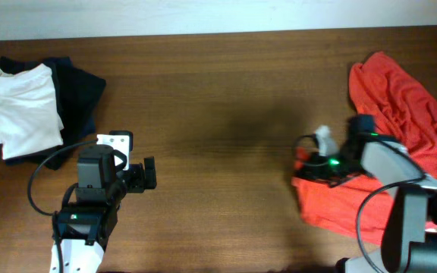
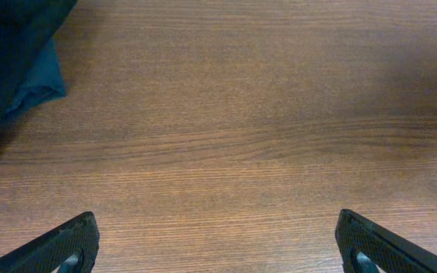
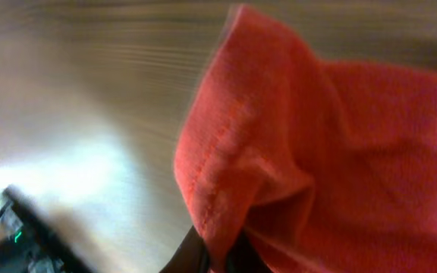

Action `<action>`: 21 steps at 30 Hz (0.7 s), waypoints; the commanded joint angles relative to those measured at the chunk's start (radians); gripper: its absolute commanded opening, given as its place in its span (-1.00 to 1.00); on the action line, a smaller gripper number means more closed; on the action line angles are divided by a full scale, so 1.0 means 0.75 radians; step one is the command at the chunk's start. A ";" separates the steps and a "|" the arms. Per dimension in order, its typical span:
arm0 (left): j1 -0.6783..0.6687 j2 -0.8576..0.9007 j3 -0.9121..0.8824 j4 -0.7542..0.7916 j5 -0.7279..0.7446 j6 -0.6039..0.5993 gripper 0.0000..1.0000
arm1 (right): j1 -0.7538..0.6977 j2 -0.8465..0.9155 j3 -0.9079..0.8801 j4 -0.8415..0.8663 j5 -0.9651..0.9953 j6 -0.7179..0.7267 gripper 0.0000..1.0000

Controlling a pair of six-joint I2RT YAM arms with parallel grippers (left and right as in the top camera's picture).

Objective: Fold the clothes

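Orange-red T-shirt [image 1: 400, 83] — one, crumpled — one white garment [image 1: 25, 110], one dark pile [image 1: 78, 87].

Black left claw [image 1: 151, 173], black-and-white arm [image 1: 89, 205], black cable [image 1: 30, 186], green light [image 1: 73, 218]

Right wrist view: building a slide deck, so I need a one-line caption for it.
Right gripper pinching a stitched edge of the orange-red T-shirt, wooden table blurred behind.

Your left pincer [image 2: 218, 256] hovers above the brown wood-grain desk [image 2: 234, 114], its two black fingertips [image 2: 67, 246] spread wide at the frame's bottom corners. A dark navy garment [image 2: 10, 53], one fold showing teal, lies in the top left corner.
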 commanded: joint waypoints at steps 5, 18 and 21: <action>-0.007 0.002 0.028 0.011 0.015 0.005 0.98 | 0.704 0.012 0.022 0.808 -0.058 0.608 -0.84; -0.008 0.026 0.028 0.146 0.176 -0.010 0.98 | 0.376 -0.226 0.381 -0.175 0.835 0.545 0.97; -0.008 0.148 0.027 0.143 0.502 -0.012 0.98 | 0.202 -0.283 0.381 -0.319 0.820 0.544 0.97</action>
